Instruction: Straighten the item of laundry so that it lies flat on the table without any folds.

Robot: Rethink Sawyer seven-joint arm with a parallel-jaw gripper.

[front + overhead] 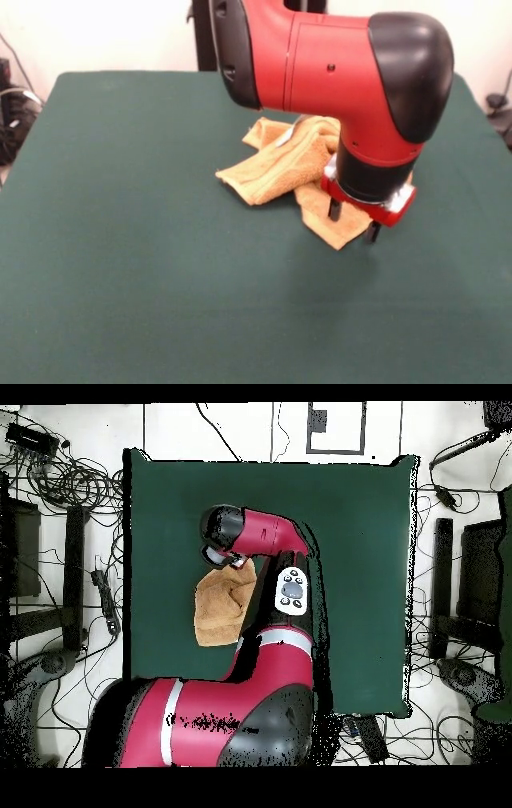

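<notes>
Your claw (353,221) hangs over a rumpled towel (276,172).
You see its two dark fingers (334,210) parted, holding nothing, at the towel's near corner; the golden-orange cloth lies folded and bunched mid-bench (144,264), partly under the red arm (262,534).
</notes>
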